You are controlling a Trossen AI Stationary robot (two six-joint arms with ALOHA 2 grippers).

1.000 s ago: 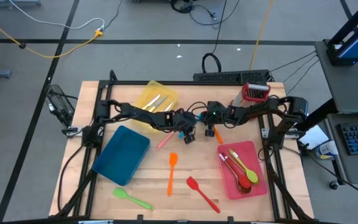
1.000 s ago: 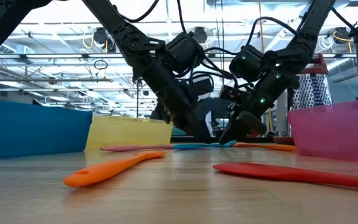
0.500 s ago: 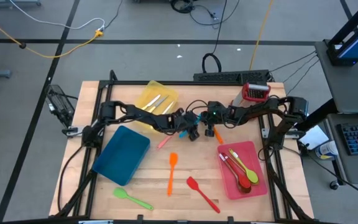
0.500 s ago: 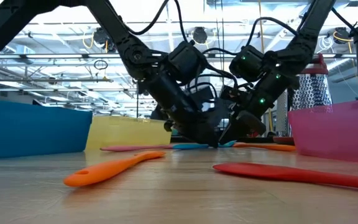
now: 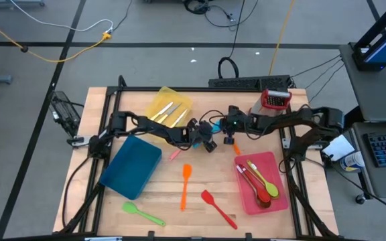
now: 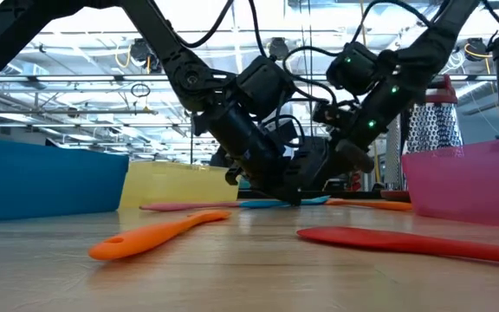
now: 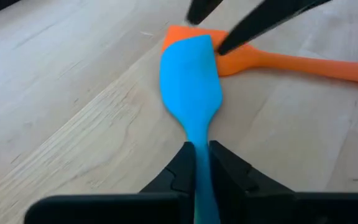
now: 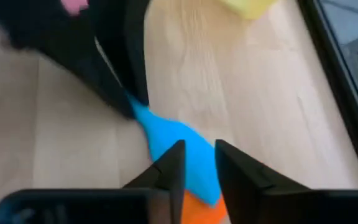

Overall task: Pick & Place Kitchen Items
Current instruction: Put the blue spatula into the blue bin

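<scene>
A blue spatula (image 7: 191, 81) lies at the table's middle, its blade overlapping the blade of an orange spatula (image 7: 303, 62). My left gripper (image 7: 197, 149) comes from the left, slants down to the table (image 6: 294, 198) and is shut on the blue spatula. My right gripper (image 8: 196, 155) comes from the right and hangs open just above the blue blade (image 8: 179, 140), raised off the table in the low view (image 6: 352, 158). A pink spatula (image 5: 176, 153) lies flat beside the left gripper. My left gripper pinches the blue spatula's handle (image 7: 196, 134) just behind the blade, between its two fingers. The fingers slant down from the table's left and lie along the handle. The spatula lies flat, its blade partly on the orange spatula's blade (image 7: 235, 56).
A yellow tray (image 5: 158, 100) with knives stands far left, a blue tray (image 5: 131, 166) near left, a pink tray (image 5: 273, 171) with utensils on the right. A grater (image 5: 275, 99) is at the far right. Orange (image 5: 185, 186), red (image 5: 218, 209) and green (image 5: 143, 213) utensils lie nearer.
My left gripper has sunk to the tabletop, onto the blue spatula. My right gripper has risen off the table, away from the spatula blades. The utensils lie where they were.
</scene>
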